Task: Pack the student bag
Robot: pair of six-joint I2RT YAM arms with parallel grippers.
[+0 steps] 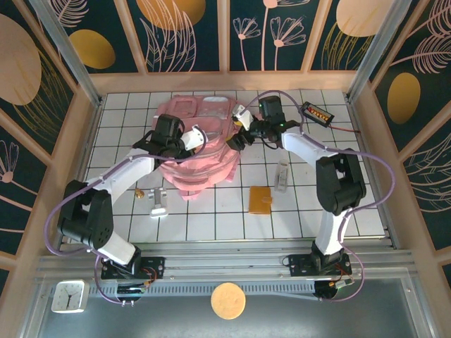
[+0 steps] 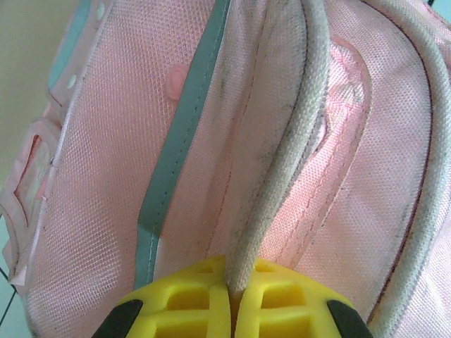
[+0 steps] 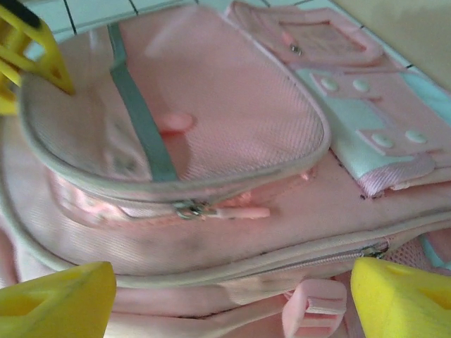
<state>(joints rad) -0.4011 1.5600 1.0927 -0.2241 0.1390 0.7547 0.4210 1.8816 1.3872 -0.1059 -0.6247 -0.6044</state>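
**Top external view.** The student bag (image 1: 204,165) is being shown lying on the white-tiled desk (image 1: 352,204), at its far middle, between the two arms. The left fingers (image 1: 196,138) are being held at the bag's left part and the right fingers (image 1: 236,139) at its right part. An orange-brown flat wallet (image 1: 260,199) and a slim pale object (image 1: 282,176) are being shown on the desk to the bag's right, apart from it. A small white object (image 1: 158,204) is being shown near its left front.

**Left wrist view.** The yellow left fingers (image 2: 204,299) are being pressed together, and a grey piped edge (image 2: 282,155) of the pink mesh bag (image 2: 106,155) is being pinched between them.

**Right wrist view.** The right fingers (image 3: 402,296) are being held spread wide, one at each lower corner, with a pink strap buckle (image 3: 313,306) between them. The bag's front pocket (image 3: 232,120) and its zip pull (image 3: 211,210) are being shown closed. Contact with the bag cannot be told.
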